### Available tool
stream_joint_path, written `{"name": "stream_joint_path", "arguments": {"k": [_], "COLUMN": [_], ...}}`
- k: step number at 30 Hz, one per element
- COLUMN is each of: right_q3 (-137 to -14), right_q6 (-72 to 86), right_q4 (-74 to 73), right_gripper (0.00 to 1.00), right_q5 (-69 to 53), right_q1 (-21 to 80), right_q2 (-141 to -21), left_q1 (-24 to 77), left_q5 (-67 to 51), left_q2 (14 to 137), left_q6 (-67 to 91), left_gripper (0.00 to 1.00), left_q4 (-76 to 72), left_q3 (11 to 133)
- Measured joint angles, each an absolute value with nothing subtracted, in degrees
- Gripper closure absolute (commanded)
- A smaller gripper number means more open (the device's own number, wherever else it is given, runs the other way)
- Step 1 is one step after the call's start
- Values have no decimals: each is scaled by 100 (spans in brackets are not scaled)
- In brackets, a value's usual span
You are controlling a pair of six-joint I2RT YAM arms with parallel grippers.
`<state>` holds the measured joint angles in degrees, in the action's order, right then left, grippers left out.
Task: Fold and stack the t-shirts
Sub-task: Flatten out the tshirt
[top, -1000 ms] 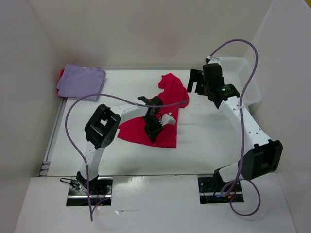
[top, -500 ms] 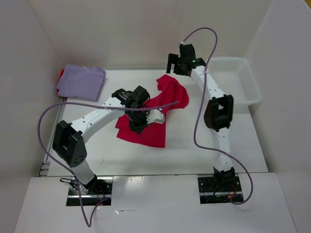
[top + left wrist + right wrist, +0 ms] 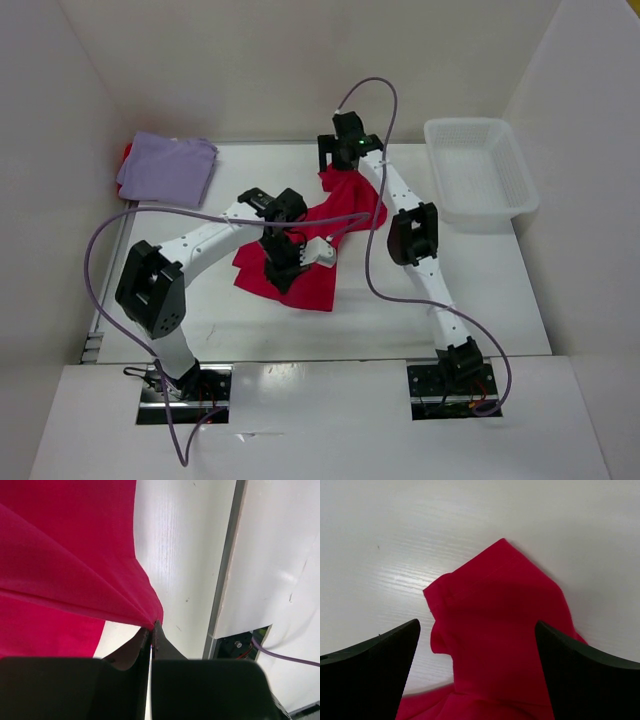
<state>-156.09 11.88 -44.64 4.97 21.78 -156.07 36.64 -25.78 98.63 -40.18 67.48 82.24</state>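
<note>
A pinkish crimson t-shirt lies crumpled mid-table, stretching from near centre toward the back. My left gripper is shut on its edge; the left wrist view shows the cloth pinched at the left gripper's tips and pulled taut. My right gripper hovers open over the shirt's far end; in the right wrist view, that gripper straddles a raised flap of the cloth without touching it. A folded lavender t-shirt lies back left, on top of a red one of which only a sliver shows.
A white plastic bin stands at the back right. Walls enclose the table at the back and both sides. A metal rail runs along the table's left edge. Purple cables loop above both arms.
My right arm has swung from the bin over to the shirt's far end, still open. My left gripper has dragged the crimson shirt a little leftward while staying shut on it.
</note>
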Motion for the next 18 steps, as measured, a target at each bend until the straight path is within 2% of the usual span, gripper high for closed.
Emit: {"name": "stream_joint_path", "arguments": {"k": [3,5,6,7,8,18], "right_q3": [-15568,-15495,-15463,-15421,-15399,-15329], "right_q6": [1020,926,904,902,891,1046], "right_q4": [-4477,-4543,-4604,-4678,-4751,-4993], "right_gripper": [5,38,58,92,100,100], "right_q5": [786,961,996,996,996,572], "right_q1": [2386,2493,2534,2571,2578,1747], "right_q2": [-15673,-15734,-15773,-15797,-15810,-15270], "left_q1": [3586,3487,3411,3310,3183,1216], "left_q5": [-2596,-2591,-2593,-2598,-2602,-2635], "left_q2": [10020,10068,10073,10073,10071,10012], "left_q6": [-4038,-4040,-4042,-4042,-4038,-3852], "left_gripper": [100,100,100,100,100,100], "left_q4": [6777,6790,6794,6801,6796,6436], "left_q3": [8226,8226,8226,8230,8232,8449]}}
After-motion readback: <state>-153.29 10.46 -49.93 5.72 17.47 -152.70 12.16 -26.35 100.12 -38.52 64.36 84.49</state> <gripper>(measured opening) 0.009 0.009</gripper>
